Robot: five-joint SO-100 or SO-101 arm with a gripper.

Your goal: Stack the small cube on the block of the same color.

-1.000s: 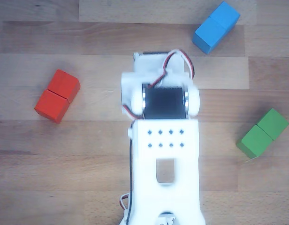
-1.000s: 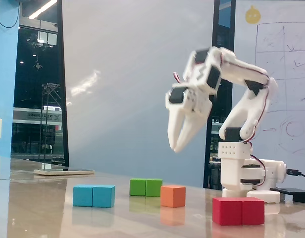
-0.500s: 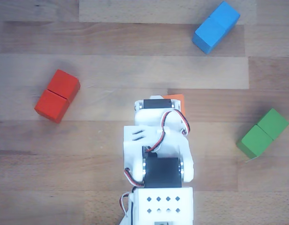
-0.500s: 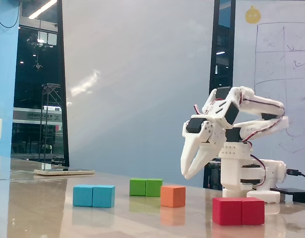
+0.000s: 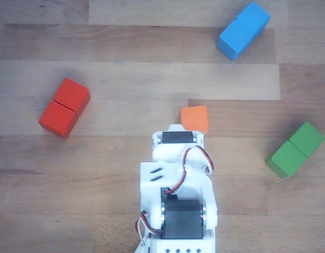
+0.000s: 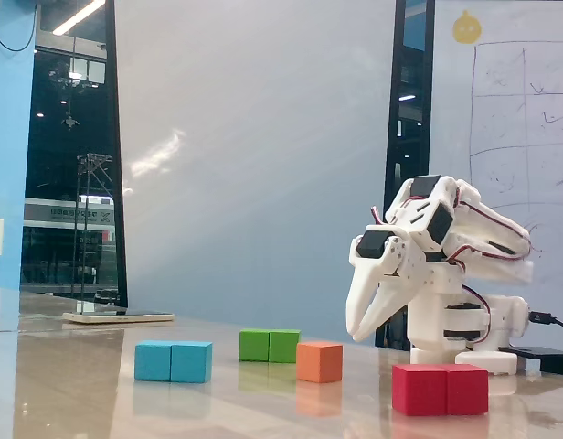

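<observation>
The small orange cube (image 5: 194,118) rests on the wooden table by itself; in the fixed view this cube (image 6: 319,361) sits between the green and red blocks. The red double block (image 5: 64,107) lies far to its left in the other view and nearest the camera in the fixed view (image 6: 440,389). My gripper (image 6: 355,335) hangs above the table, pointing down, to the right of the cube and apart from it. Its fingers meet at the tips with nothing between them. In the other view the wrist (image 5: 178,139) hides the fingers, just below the cube.
A blue double block (image 5: 242,30) lies at the top right of the other view and a green double block (image 5: 295,149) at the right edge. The arm's base (image 6: 451,334) stands behind the red block in the fixed view.
The arm has folded back toward its base and dropped lower. The orange cube, covered by the arm before, now shows fully in the other view. No block has moved.
</observation>
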